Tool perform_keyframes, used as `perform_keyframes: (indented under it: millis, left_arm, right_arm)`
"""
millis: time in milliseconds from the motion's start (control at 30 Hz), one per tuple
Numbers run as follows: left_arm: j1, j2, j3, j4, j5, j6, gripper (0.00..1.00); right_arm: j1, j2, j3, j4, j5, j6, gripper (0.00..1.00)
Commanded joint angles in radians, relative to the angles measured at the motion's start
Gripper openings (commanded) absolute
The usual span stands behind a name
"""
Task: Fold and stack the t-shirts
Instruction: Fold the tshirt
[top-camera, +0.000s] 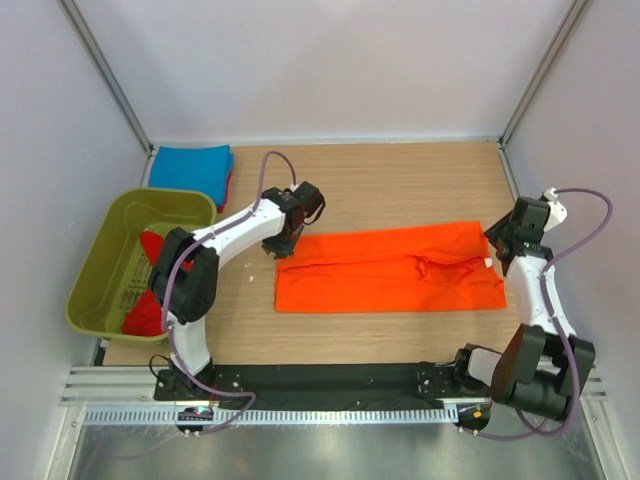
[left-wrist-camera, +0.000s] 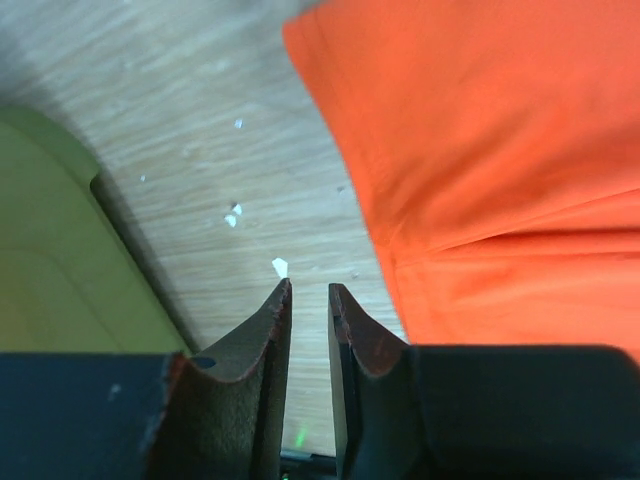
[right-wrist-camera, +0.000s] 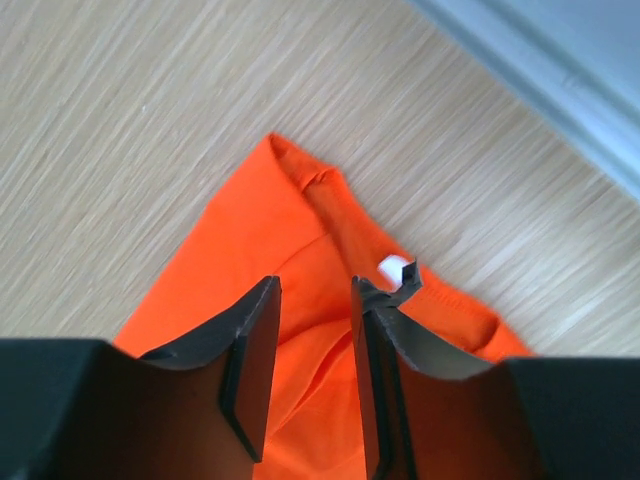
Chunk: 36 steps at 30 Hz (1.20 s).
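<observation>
A bright orange t-shirt (top-camera: 390, 268) lies flat mid-table, folded into a long band running left to right. Its white neck label (right-wrist-camera: 393, 267) shows at the right end. My left gripper (top-camera: 284, 244) hovers at the shirt's left end; in the left wrist view (left-wrist-camera: 309, 290) its jaws stand slightly apart over bare wood beside the orange cloth (left-wrist-camera: 480, 150), holding nothing. My right gripper (top-camera: 497, 246) is over the shirt's right end; in the right wrist view (right-wrist-camera: 315, 285) it is open above the cloth (right-wrist-camera: 270, 230), empty. A folded blue t-shirt (top-camera: 192, 168) lies at the back left. Red t-shirts (top-camera: 148, 308) lie in the tub.
An olive-green plastic tub (top-camera: 100, 262) stands at the left edge, and its wall also shows in the left wrist view (left-wrist-camera: 50, 270). A red edge (top-camera: 229, 190) shows under the blue shirt. White walls and metal posts enclose the wooden table (top-camera: 400, 185).
</observation>
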<state>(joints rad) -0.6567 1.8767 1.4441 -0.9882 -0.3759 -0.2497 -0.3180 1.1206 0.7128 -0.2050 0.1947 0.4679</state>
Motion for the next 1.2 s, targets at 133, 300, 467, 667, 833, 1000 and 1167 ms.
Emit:
perform_keyframes:
  millis: [133,300,467,667,833,1000,1167]
  left_arm:
    - [0.000,-0.014,0.050,0.106,0.196,-0.137,0.24]
    - [0.000,0.018,0.024,0.146,0.246,-0.186,0.26]
    - [0.002,0.070,0.001,0.111,0.131,-0.237,0.26]
    - [0.006,0.053,-0.005,0.077,0.048,-0.261,0.29]
    - [0.032,0.024,0.036,0.054,0.022,-0.267,0.33]
    - [0.068,-0.033,-0.030,0.137,0.127,-0.283,0.38]
    - [0.112,-0.004,-0.070,0.177,0.213,-0.290,0.38]
  right_arm:
    - [0.029,0.281,0.191,-0.319,-0.340,0.098,0.35]
    - [0.046,0.334,0.134,-0.337,-0.305,0.107,0.34]
    - [0.046,0.347,0.076,-0.321,-0.259,0.150,0.34]
    - [0.046,0.303,0.112,-0.362,-0.230,0.149,0.35]
    - [0.046,0.303,0.214,-0.421,-0.146,0.107,0.39]
    - [0.046,0.311,0.218,-0.410,-0.212,0.078,0.39]
    - [0.011,0.343,0.246,-0.416,-0.144,0.026,0.50]
